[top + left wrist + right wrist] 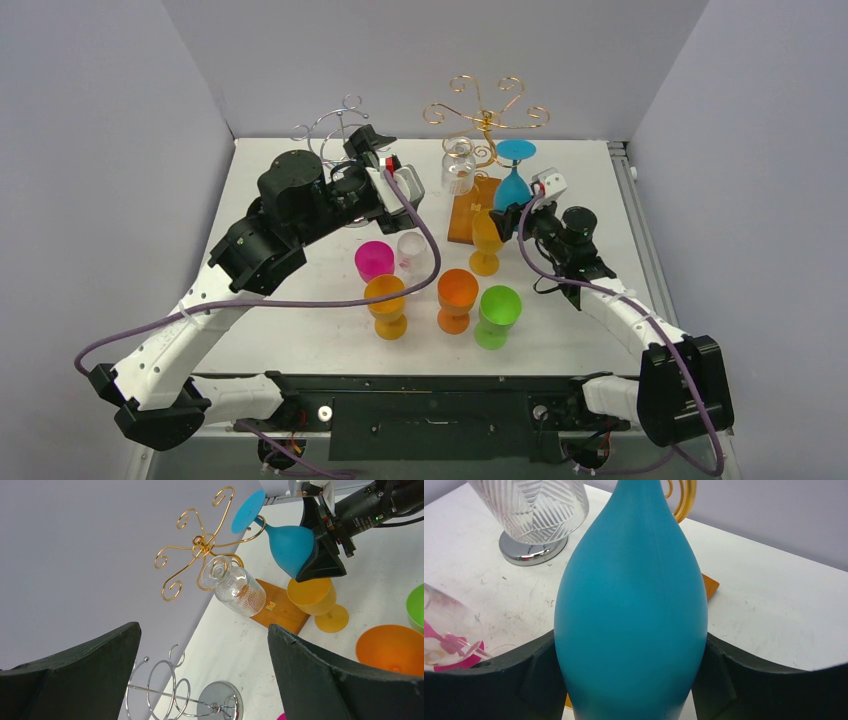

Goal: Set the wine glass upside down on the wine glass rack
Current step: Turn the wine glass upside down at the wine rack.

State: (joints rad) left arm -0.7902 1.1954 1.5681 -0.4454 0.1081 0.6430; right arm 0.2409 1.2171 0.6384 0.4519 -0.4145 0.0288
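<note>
The overhead view shows the green goblet and orange goblet, smooth plastic, standing at lower centre. Above them the right claw grips the blue wine glass, held upside down. The right wrist view is filled by its matte teardrop bowl, pinched between black fingers. The left wrist view shows the glass side-on at upper right, flat round foot uppermost, stem meeting a curled arm of the gold wire rack, beside a hanging ribbed clear glass. The left claw gapes wide and empty, a chrome wire rack showing between its fingers.
</note>
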